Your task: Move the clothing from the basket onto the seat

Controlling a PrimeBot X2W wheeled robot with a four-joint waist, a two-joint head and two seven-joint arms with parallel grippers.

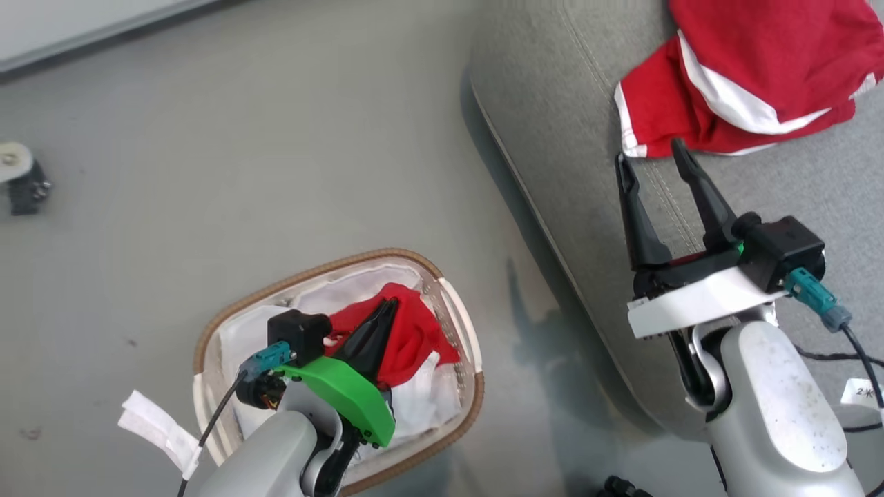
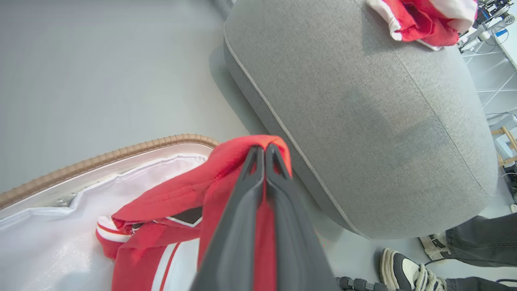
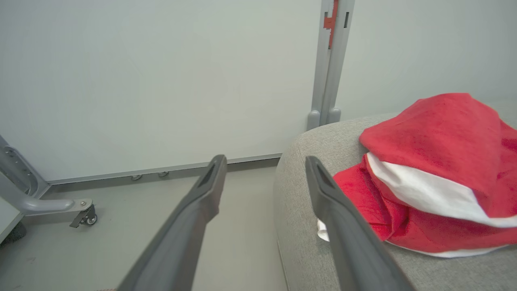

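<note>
Here, the left pincer (image 2: pixel 264 147) is clamped tight on a raised fold of a red garment (image 2: pixel 161 202), its fingertips pressed together with cloth bunched over them. The rest of that garment, white stripes showing, lies in the basket (image 2: pixel 101 159) on the white liner (image 2: pixel 40 242), toward the end of the basket nearest the seat (image 2: pixel 363 121). The right pincer (image 1: pixel 650 155) stands wide and empty over the seat. Its tips are just short of the hem of a red-and-white garment (image 1: pixel 760 62) already lying on top, back from the seat's near edge.

The grip takes only a thin fold, so the cloth could slide out on the lift. The trailing part may catch the basket's woven rim, or drag the liner up and tip the basket. A low carry could snag on the seat's rounded side and drop the garment on the floor (image 1: pixel 276 138). The right pincer, so close, could nudge the placed garment. A person's shoe (image 2: pixel 404 270) sits on the floor near the seat's side, within reach of a wide swing.
</note>
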